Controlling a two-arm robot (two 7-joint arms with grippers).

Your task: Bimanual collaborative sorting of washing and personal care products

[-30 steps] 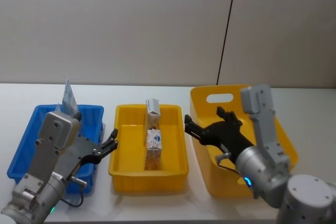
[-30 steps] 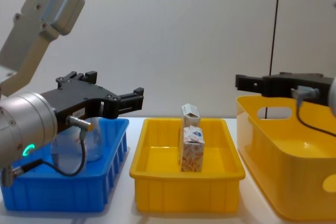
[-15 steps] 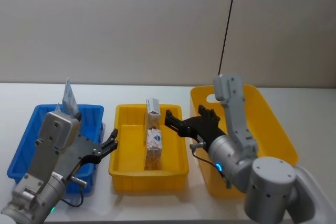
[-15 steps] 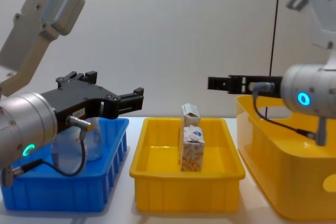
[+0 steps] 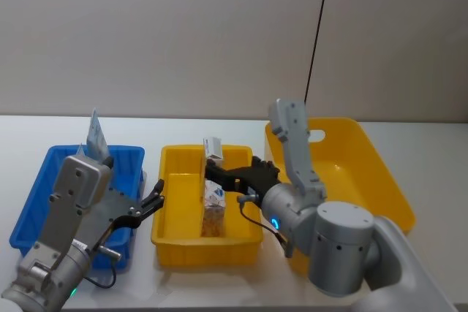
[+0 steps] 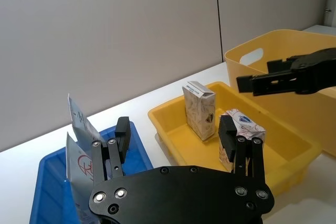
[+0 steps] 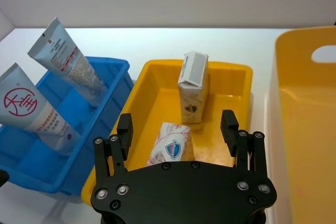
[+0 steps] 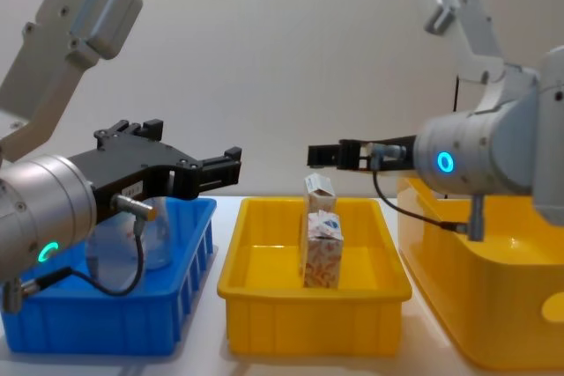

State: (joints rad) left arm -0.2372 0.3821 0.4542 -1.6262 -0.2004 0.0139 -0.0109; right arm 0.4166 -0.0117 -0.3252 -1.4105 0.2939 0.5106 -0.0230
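Note:
A small white carton with an orange pattern and a blue mark [image 5: 214,206] [image 7: 170,150] stands in the middle yellow tray [image 5: 175,240]. A taller cream carton [image 5: 213,151] [image 7: 192,87] stands just behind it. My right gripper [image 5: 216,173] [image 8: 319,156] hovers open above the two cartons, holding nothing; from the wrist, the right gripper [image 7: 177,124] straddles the small carton from above. Two white squeeze tubes with red print [image 7: 31,106] [image 7: 65,56] lean in the blue bin [image 5: 40,188]. My left gripper [image 5: 155,199] [image 8: 231,167] [image 6: 176,127] hangs open and empty over the blue bin's right edge.
A large yellow basket with a handle slot [image 5: 380,173] stands right of the tray. The three containers sit in a row on a white table [image 5: 219,126], with a grey wall behind.
My right arm has swung left from over the large yellow basket to above the cartons in the middle tray. The left arm has stayed still.

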